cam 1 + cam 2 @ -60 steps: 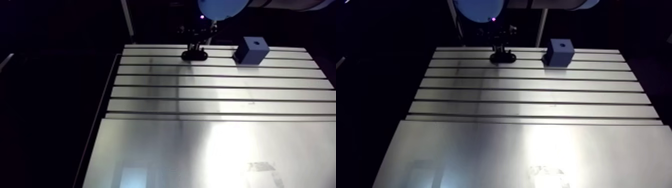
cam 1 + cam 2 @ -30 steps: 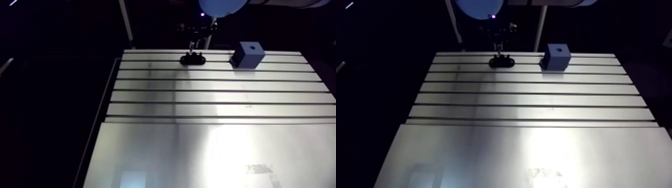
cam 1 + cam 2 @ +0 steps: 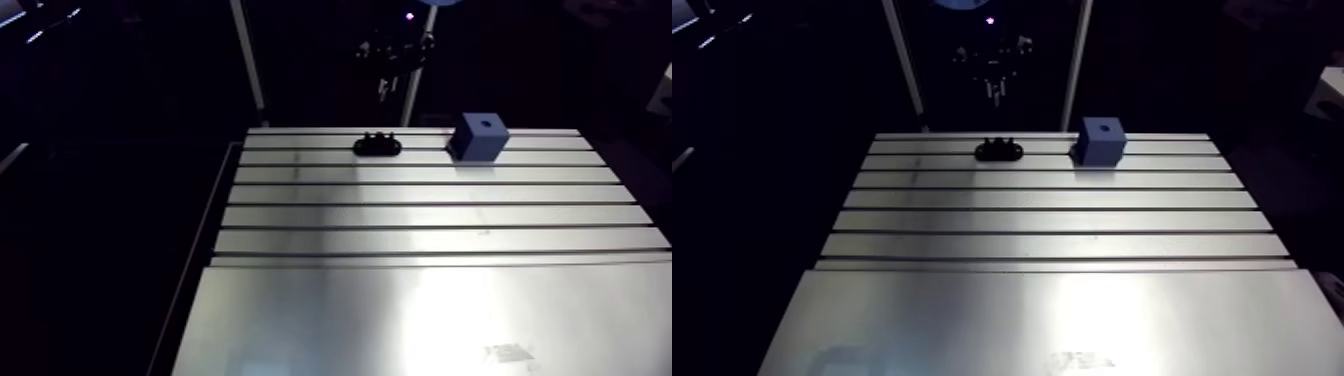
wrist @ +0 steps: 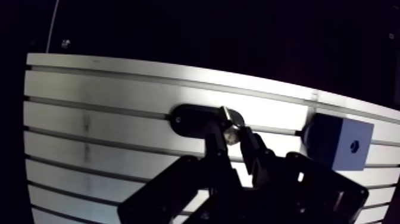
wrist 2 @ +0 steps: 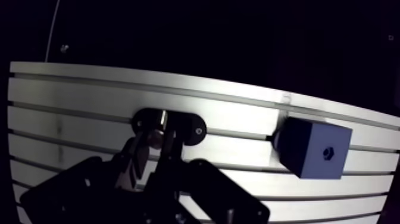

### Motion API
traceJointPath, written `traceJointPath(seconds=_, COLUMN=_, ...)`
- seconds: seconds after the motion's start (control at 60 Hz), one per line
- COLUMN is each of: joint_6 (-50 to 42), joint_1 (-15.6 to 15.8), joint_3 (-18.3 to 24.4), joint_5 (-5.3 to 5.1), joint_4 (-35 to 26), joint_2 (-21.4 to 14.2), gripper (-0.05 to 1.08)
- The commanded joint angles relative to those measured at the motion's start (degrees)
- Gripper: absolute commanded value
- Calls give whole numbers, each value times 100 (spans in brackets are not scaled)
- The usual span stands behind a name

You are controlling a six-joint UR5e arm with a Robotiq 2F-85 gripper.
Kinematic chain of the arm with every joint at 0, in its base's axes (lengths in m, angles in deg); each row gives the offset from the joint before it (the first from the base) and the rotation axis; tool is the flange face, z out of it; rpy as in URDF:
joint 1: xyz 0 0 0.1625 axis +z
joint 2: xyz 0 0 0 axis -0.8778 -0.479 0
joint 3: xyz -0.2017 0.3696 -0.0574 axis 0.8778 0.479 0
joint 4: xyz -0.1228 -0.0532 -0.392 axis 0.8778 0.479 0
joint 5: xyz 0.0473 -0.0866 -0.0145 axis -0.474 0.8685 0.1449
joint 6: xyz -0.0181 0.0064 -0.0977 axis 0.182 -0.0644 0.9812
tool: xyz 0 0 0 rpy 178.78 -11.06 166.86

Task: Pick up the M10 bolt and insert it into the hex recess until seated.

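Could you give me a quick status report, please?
Tool shut on M10 bolt, above black holder. Blue block with hex recess off to the side. No obstacle seen between.

A slotted aluminium table (image 3: pixel 420 215) is carrying a flat black oval holder with small studs on top (image 3: pixel 377 146), which is lying near the table's far edge, a little left of its middle. A smooth bare metal plate (image 3: pixel 400 320) is covering the table's near part. Two pale upright posts (image 3: pixel 247 60) are rising behind the far edge.
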Motion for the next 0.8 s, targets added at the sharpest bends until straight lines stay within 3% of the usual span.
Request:
traceJointPath(seconds=0.017, joint_6=1078, joint_1=-201, joint_3=307, joint_5=-12, joint_4=-686, joint_2=-275, gripper=92)
traceJointPath(seconds=0.35, joint_6=2914, joint_1=-582, joint_3=1108, joint_5=13, joint_4=-2395, joint_2=-306, gripper=92)
traceJointPath(seconds=0.75, joint_6=3461, joint_1=-931, joint_3=1405, joint_5=75, joint_4=-2643, joint_2=-108, gripper=92)
traceJointPath(seconds=0.8, joint_6=3561, joint_1=-983, joint_3=1447, joint_5=148, joint_4=-2693, joint_2=-32, gripper=92)
